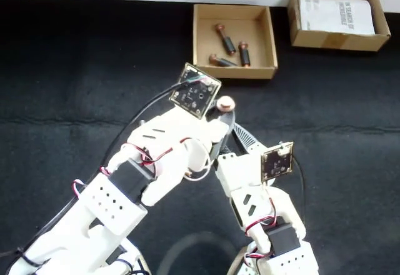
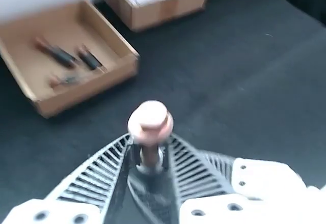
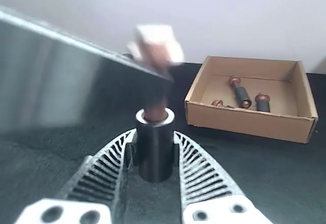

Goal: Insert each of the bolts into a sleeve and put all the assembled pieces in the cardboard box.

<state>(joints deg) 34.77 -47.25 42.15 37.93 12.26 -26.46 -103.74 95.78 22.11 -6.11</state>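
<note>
My left gripper (image 2: 149, 143) is opening around a copper bolt (image 2: 149, 120), its fingers either side of the shaft just below the round head. My right gripper (image 3: 154, 138) is shut on a black sleeve (image 3: 154, 152) held upright. The bolt's shaft (image 3: 154, 113) enters the top of the sleeve, with its head (image 3: 155, 43) above. In the high view the bolt head (image 1: 225, 104) sits where both arms meet, just in front of the cardboard box (image 1: 234, 72). Three assembled pieces (image 1: 226, 40) lie inside the box (image 3: 244, 122).
A second cardboard box (image 1: 337, 39) holding a printed sheet stands to the right of the first, at the back edge of the black table cloth (image 1: 75, 69). The left arm's wrist board (image 3: 61, 76) looms close over the right gripper.
</note>
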